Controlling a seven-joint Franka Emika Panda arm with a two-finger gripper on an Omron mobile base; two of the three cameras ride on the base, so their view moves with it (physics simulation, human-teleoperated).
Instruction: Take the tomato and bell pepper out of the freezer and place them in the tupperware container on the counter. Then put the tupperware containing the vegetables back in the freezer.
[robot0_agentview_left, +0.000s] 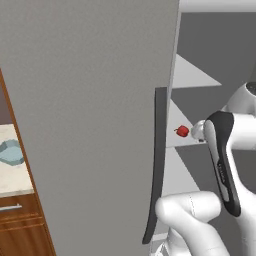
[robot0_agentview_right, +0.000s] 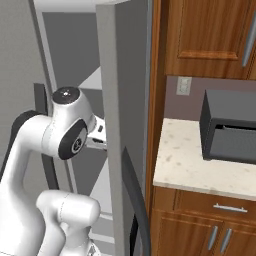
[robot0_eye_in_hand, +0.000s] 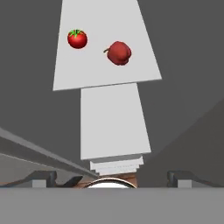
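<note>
Tool (robot0_eye_in_hand: 113, 178) is seen in the hand view with its two dark fingertips (robot0_eye_in_hand: 44, 177) set wide apart, nothing held between them. It is pointed into the tall grey freezer (robot0_agentview_right: 112, 125), whose interior is exposed.

A pale grey inner shelf (robot0_eye_in_hand: 105, 70) is shown in the hand view. The small round smooth red tomato with a green leafy top (robot0_eye_in_hand: 77, 39) is placed close to the shelf's left edge as framed there. The darker red lumpy bell pepper with a short brown stem (robot0_eye_in_hand: 118, 53) is placed beside it, toward the shelf's right edge and a little nearer the edge facing the camera. The two are apart, not touching, and well clear of the tool. A second, narrower pale shelf (robot0_eye_in_hand: 113, 122) is seen below the first in that frame.

In the left base view the large flat grey freezer door (robot0_agentview_left: 90, 125) is swung open, with its long dark vertical handle (robot0_agentview_left: 159, 165) at the door's edge. The white robot arm with dark joints (robot0_agentview_left: 222, 155) is extended past the handle toward the shelves.

The shallow light blue-grey plastic tupperware container (robot0_agentview_left: 10, 152) is set on the beige speckled stone surface (robot0_agentview_left: 12, 182), cut off by the frame's left edge. A brown wooden drawer with a silver bar handle (robot0_agentview_left: 10, 207) is seen under it.

In the right base view a dark box-shaped appliance (robot0_agentview_right: 230, 132) is placed at the back of a matching beige top, with brown wooden wall cabinets (robot0_agentview_right: 210, 35) above.
</note>
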